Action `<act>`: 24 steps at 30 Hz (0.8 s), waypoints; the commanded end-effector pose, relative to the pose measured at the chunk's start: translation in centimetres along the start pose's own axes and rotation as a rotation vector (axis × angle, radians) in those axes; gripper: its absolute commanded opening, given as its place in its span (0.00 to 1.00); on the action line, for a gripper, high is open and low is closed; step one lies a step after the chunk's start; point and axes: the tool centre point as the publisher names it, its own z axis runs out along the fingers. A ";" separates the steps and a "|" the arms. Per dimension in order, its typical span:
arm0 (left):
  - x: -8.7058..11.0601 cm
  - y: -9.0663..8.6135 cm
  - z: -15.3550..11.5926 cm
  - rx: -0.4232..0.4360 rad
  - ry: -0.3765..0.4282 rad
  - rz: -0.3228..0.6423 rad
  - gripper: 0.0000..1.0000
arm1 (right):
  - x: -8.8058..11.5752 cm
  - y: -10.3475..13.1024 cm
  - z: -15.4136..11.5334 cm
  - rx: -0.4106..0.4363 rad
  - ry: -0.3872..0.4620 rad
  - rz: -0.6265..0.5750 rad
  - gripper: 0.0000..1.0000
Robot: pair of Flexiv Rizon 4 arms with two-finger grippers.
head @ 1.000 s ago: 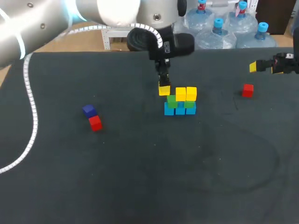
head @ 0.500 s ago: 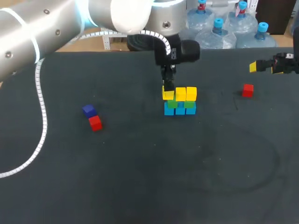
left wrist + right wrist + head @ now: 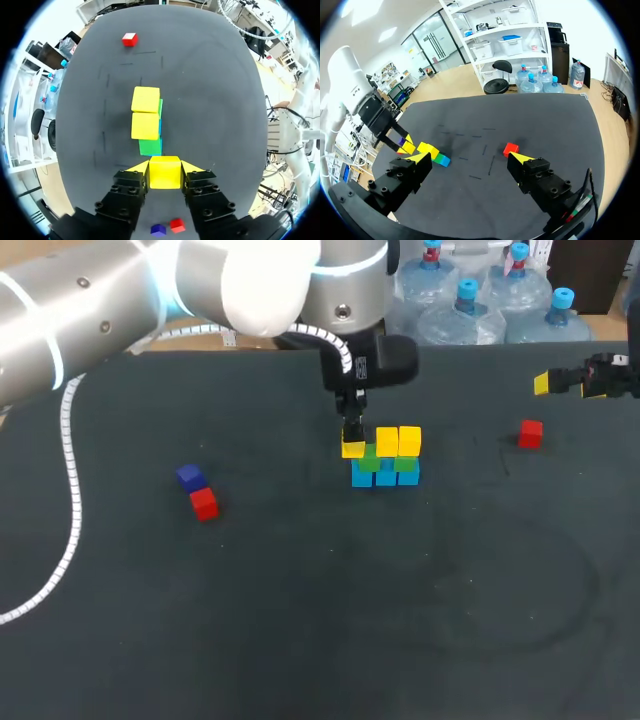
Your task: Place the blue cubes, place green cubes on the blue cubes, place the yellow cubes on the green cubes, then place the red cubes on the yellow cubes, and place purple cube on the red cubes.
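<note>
Starting at the left claw (image 3: 165,166), a small yellow cube (image 3: 165,176) is clamped between its two yellow tips, just short of a bare green cube (image 3: 150,147) at the near end of the stack; whether they touch cannot be told. Beyond it, two yellow cubes (image 3: 145,125) are seated in line on green, over a row of blue cubes (image 3: 386,478). The third yellow placement is judged to be in hand. The held cube should be squared over the green face, brought flush beside its yellow neighbour and lowered until borne before the tips are parted; a sideways nudge could shift the stack. Farther off on the dark worktop (image 3: 300,620), a red cube (image 3: 204,503) and a purple cube (image 3: 191,477) lie close together, a second red cube (image 3: 530,433) is well apart, and the right claw (image 3: 470,158) is held with tips apart, empty.
</note>
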 end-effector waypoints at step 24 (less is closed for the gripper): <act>-0.9 2.0 0.8 0.004 -0.020 0.056 0.00 | 0.0 0.0 0.0 0.001 -0.001 0.000 1.00</act>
